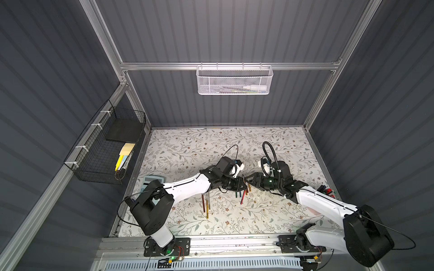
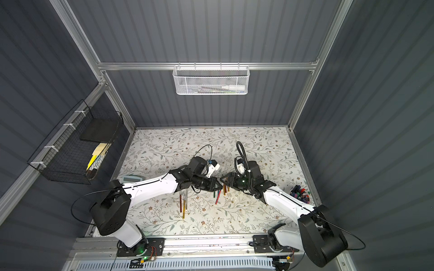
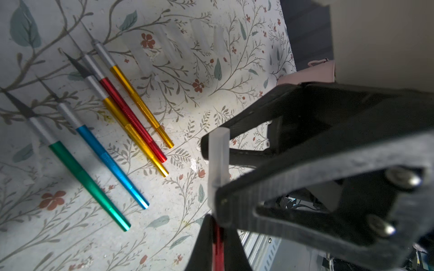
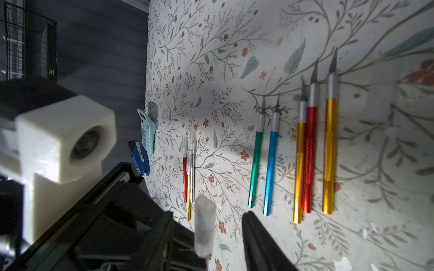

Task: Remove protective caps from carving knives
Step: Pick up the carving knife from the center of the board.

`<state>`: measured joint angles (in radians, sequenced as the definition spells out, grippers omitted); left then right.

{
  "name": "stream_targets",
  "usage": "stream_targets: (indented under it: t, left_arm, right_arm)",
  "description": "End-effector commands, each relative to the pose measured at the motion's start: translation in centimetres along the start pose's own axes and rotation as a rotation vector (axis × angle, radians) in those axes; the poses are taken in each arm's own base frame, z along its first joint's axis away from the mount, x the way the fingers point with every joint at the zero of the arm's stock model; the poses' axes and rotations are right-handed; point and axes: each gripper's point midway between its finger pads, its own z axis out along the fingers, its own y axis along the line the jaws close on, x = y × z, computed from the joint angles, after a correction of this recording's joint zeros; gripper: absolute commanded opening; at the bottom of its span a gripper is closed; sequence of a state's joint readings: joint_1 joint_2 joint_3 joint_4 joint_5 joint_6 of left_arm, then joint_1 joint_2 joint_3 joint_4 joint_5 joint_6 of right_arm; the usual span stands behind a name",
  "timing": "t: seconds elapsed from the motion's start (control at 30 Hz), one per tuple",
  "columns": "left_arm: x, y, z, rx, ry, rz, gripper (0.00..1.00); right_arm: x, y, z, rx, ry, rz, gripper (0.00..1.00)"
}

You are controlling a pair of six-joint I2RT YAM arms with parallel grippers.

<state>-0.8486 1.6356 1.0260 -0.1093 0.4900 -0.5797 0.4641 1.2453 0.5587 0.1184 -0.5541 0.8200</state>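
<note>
Top-down clock, bases at 6. Nearest, around 7 o'clock: three capped knives, red, gold and silver, side by side, clear sleeves on. Just past those, dead centre: five bare knives in a row (green, blue, gold, red, gold), blades pointing to 12, plus a few loose caps lying at the row's 3 o'clock. Right at the row's 12 o'clock end, both arms nose to nose: left gripper clenched on a red knife, cap on its tip. Then right gripper straddling that cap, jaws parted, visible gap on one side, so not clamped. Out at 9 o'clock, teal calculator and blue stapler; at 3 o'clock, pot of markers. Farthest: black wire basket on the 9 o'clock wall, white mesh basket at 12.
</note>
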Motion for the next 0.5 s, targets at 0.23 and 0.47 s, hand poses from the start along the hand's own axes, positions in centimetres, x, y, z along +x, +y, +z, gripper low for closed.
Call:
stream_targets:
  t: [0.23,0.47]
  left_arm:
    - [0.14,-1.01,-0.87,0.056,-0.01,0.003,0.08]
    - [0.29,-0.71,-0.45,0.064,-0.009,-0.014,0.12]
  right_arm:
    - [-0.8,0.96,0.27,-0.014,-0.028,-0.008,0.24]
    - [-0.9,1.17,0.1,-0.017,-0.034,-0.011,0.11]
